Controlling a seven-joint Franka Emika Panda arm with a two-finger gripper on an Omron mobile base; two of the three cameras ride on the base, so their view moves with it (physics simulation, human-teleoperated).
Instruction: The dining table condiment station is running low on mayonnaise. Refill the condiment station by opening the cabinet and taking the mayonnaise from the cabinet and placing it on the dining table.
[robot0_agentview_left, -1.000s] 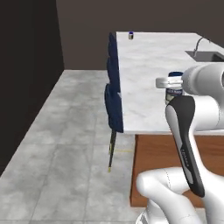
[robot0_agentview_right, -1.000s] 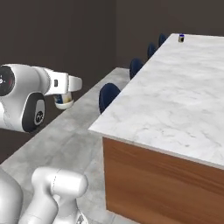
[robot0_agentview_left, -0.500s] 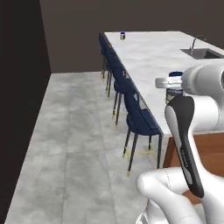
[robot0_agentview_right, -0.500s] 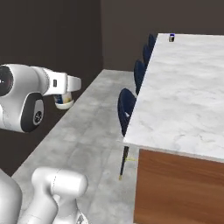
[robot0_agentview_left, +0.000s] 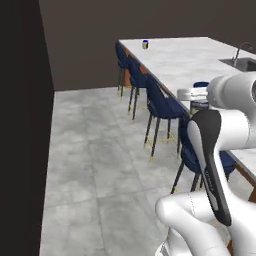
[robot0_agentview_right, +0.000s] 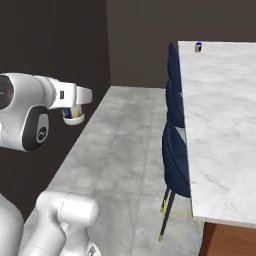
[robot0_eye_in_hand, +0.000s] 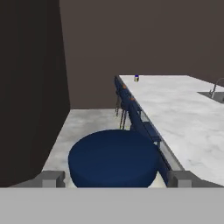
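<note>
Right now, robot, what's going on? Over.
Hand shut on mayo jar. Jar held up beside the table, not over it yet. Blue chairs line the near edge. Another small jar sits at the far end.

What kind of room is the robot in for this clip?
Likely a kitchen's dining area: a long marble dining table with navy chairs along it, a sink with faucet at its far side, and a small jar.

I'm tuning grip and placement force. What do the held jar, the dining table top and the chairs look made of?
The mayonnaise: whitish body, glass or plastic, unclear; dark navy lid, smooth. Dining table: polished white marble look, grey veins. Chairs: navy upholstery on thin dark legs, probably metal.
</note>
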